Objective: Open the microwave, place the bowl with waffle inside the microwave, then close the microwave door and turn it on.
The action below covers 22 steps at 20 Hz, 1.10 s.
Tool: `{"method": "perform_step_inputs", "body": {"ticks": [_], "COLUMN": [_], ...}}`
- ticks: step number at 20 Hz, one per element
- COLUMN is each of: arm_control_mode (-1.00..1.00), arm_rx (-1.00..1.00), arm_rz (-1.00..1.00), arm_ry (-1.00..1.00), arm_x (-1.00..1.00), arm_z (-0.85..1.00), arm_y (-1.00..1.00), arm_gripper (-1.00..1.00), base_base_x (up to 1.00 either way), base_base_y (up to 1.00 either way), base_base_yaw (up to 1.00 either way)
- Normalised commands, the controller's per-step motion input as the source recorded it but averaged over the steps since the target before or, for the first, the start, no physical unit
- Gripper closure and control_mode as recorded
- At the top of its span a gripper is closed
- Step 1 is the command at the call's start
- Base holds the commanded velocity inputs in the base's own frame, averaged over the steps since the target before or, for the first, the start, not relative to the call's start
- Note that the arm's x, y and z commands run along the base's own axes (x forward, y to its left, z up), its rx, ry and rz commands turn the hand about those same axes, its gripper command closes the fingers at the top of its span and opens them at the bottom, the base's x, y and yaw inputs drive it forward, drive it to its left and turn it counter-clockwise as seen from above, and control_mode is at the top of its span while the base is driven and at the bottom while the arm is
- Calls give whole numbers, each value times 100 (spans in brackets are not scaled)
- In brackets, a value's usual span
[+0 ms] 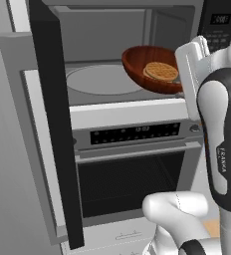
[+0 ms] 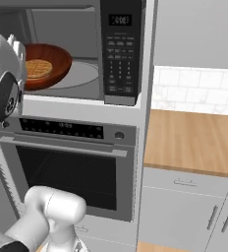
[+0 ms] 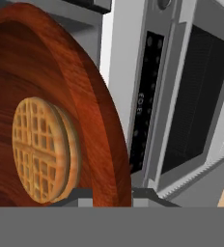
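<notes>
The microwave (image 1: 107, 30) stands open, and the microwave door (image 1: 50, 124) is swung out to the left, seen edge-on. The reddish-brown bowl (image 1: 140, 62) hangs tilted at the right front of the grey cavity, over the edge of the round turntable (image 1: 100, 79). The golden waffle (image 1: 161, 71) lies inside the bowl. In the hand view my gripper (image 3: 111, 195) is shut on the rim of the bowl (image 3: 85, 96), with the waffle (image 3: 39, 149) close by. From the right, the bowl (image 2: 57, 61) and waffle (image 2: 39, 69) sit left of the keypad (image 2: 120, 64).
Directly under the microwave is the oven (image 1: 132, 179), with a horizontal bar handle and a dark window. A wooden counter (image 2: 194, 142) over grey cabinets runs to the right of the oven column. My own arm (image 1: 222, 139) rises close to the cavity's right side.
</notes>
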Motion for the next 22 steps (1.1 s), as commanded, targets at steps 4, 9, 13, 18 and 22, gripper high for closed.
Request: {"method": "perform_step_inputs", "body": {"ticks": [4,9,13,18,22], "arm_control_mode": [-100,-100,-100,-100,-100], "arm_rx": [0,-3,-6,0,0], "arm_rz": [13,4,0,0,0], "arm_ry": [0,0,0,0,0], "arm_x": [63,45,47,54,70], "arm_z": [-11,-20,-21,-3,-1], "arm_y": [20,22,10,0,7], "arm_gripper": [100,100,100,100,100], "base_base_x": [0,0,0,0,0], "base_base_y": [0,0,0,0,0], "base_base_yaw": [0,0,0,0,0]}}
